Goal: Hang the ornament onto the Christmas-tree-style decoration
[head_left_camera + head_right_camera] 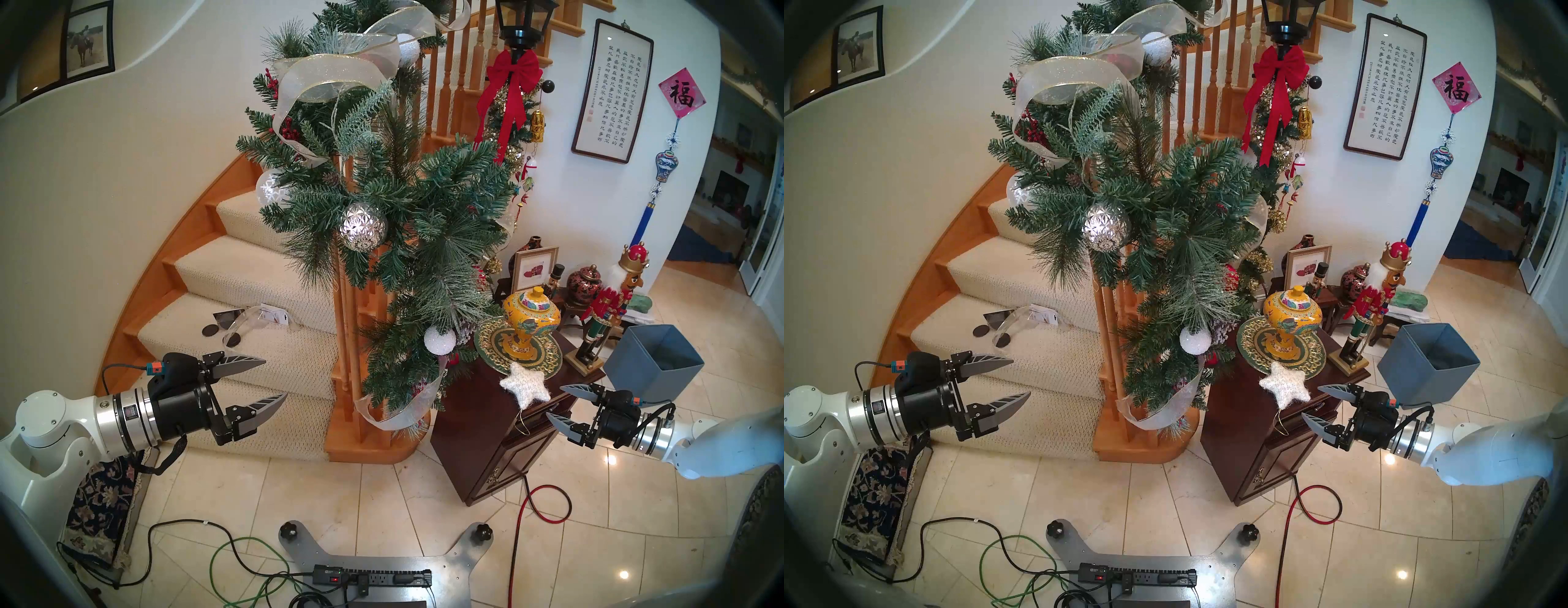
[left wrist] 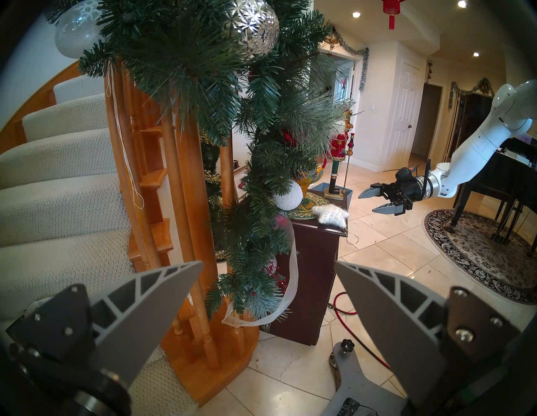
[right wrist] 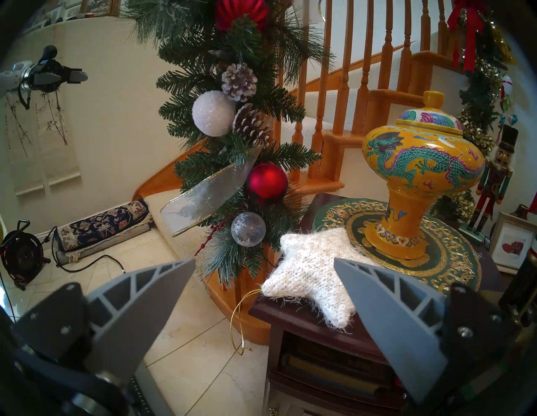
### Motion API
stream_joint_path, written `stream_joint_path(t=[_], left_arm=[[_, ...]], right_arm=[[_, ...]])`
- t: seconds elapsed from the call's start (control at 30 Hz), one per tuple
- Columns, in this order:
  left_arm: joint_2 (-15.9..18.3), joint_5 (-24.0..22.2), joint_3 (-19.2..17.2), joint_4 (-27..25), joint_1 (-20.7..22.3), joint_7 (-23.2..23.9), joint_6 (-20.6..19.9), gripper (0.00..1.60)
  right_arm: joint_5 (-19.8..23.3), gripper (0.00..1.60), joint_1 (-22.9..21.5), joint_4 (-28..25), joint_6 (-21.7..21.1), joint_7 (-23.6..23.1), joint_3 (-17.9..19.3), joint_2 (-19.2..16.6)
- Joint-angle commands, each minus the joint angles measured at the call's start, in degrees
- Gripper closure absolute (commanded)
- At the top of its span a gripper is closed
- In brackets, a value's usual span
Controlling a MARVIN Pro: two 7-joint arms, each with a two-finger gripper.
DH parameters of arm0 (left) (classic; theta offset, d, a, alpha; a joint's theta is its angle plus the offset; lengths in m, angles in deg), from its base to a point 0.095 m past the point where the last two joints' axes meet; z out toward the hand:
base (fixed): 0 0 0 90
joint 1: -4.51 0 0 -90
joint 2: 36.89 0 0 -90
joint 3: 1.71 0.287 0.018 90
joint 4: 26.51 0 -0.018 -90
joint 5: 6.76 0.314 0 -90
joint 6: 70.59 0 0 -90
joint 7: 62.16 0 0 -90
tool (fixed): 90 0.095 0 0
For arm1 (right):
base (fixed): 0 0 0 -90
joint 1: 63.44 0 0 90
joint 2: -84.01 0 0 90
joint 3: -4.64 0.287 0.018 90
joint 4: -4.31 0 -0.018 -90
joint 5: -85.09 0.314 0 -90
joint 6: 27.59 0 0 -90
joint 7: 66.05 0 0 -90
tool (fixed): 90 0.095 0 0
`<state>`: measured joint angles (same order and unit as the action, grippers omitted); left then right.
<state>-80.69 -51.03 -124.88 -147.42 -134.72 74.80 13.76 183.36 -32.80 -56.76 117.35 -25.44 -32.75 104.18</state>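
White star ornament (image 3: 312,271) lay at the dark tabletop's (image 3: 293,315) front corner, gold loop over the edge. Right gripper (image 1: 561,401) just beside it, spread wide, empty. Left gripper (image 1: 273,379) spread, empty, in open air left of the garland (image 1: 407,220).

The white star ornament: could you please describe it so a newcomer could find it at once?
Find the dark wooden cabinet beside the foot of the staircase, right of the green garland. On its near top edge, before the yellow dragon jar, lies the star ornament. Unlike the round white glittery ball, it is fuzzy, five-pointed, its gold loop dangling.
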Motion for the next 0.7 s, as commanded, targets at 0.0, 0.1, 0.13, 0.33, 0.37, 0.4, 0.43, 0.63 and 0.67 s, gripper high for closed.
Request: stream_joint_path(t=[0.0, 0.1, 0.13, 0.33, 0.37, 0.4, 0.43, 0.63, 0.67], left_arm=[[0.0, 0.0, -0.1, 0.0, 0.0, 0.0, 0.0, 0.00], [0.0, 0.0, -0.1, 0.0, 0.0, 0.0, 0.0, 0.00], [0.0, 0.0, -0.1, 0.0, 0.0, 0.0, 0.0, 0.00], [0.0, 0.0, -0.1, 0.0, 0.0, 0.0, 0.0, 0.00], [0.0, 0.0, -0.1, 0.0, 0.0, 0.0, 0.0, 0.00], [0.0, 0.0, -0.1, 0.0, 0.0, 0.0, 0.0, 0.00], [0.0, 0.0, -0.1, 0.0, 0.0, 0.0, 0.0, 0.00], [0.0, 0.0, -0.1, 0.0, 0.0, 0.0, 0.0, 0.00], [0.0, 0.0, -0.1, 0.0, 0.0, 0.0, 0.0, 0.00]], right_arm=[[0.1, 0.00, -0.2, 0.0, 0.0, -0.3, 0.2, -0.1], [0.1, 0.00, -0.2, -0.1, 0.0, -0.3, 0.2, -0.1], [0.1, 0.00, -0.2, -0.1, 0.0, -0.3, 0.2, -0.1], [0.1, 0.00, -0.2, -0.1, 0.0, -0.3, 0.2, -0.1], [0.1, 0.00, -0.2, -0.1, 0.0, -0.3, 0.2, -0.1], [0.1, 0.00, -0.2, -0.1, 0.0, -0.3, 0.2, -0.1], [0.1, 0.00, -0.2, -0.1, 0.0, -0.3, 0.2, -0.1], [0.0, 0.00, -0.2, -0.1, 0.0, -0.3, 0.2, -0.1], [0.0, 0.00, -0.2, -0.1, 0.0, -0.3, 0.2, -0.1]])
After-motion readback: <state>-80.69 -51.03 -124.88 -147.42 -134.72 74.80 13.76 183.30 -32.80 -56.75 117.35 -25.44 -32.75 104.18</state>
